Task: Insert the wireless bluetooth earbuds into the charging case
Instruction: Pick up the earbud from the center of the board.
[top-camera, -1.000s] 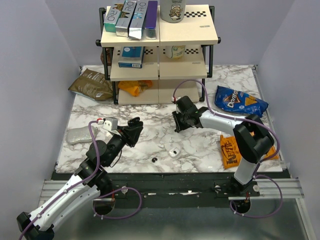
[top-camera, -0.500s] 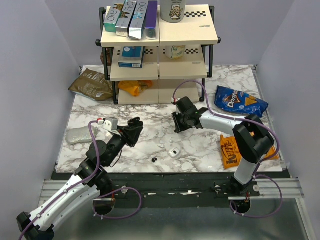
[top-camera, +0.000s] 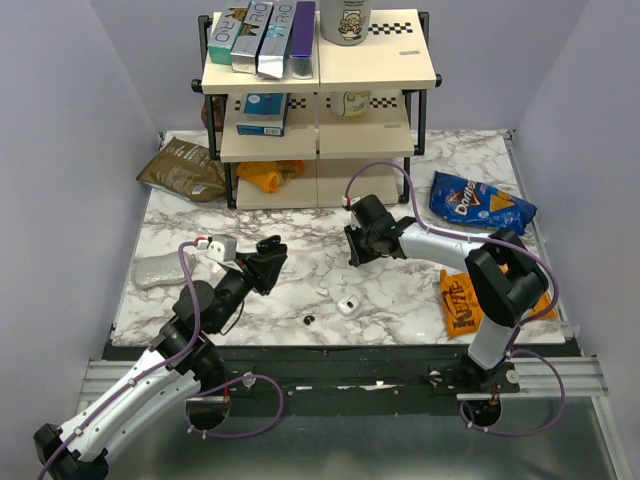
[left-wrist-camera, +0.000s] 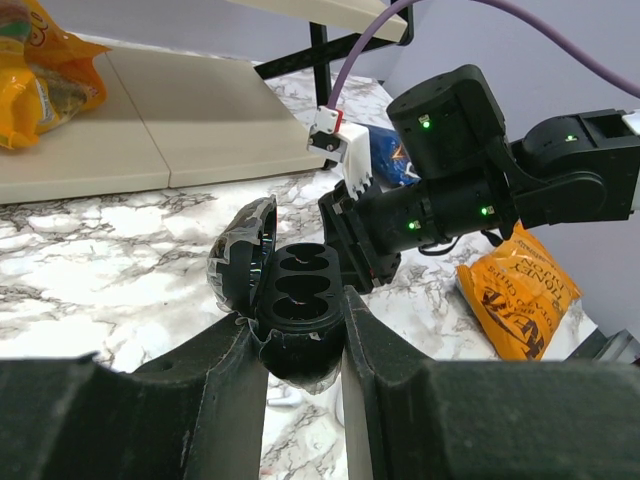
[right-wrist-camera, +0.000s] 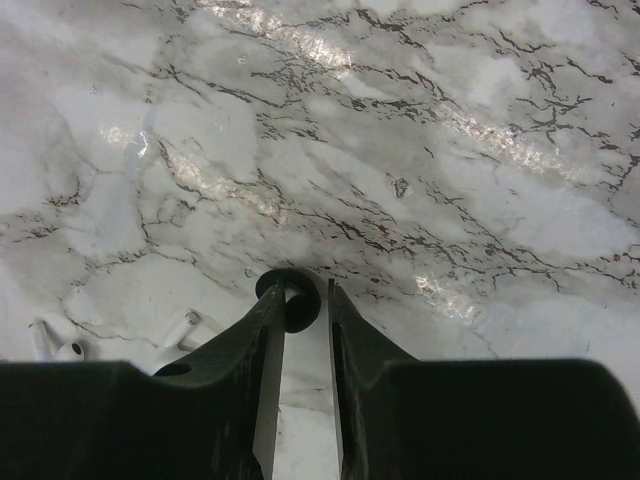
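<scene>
Left gripper, which we see low on the left from overhead, is clamped on the black charging case, held above the table with its lid swung open and three hollow wells facing up. Right gripper reaches low over the marble table, its fingers drawn narrow above one small black earbud still on the table below their tips. We find the other black earbud lying on the table near the front edge, between the two arms and near a white earbud case.
</scene>
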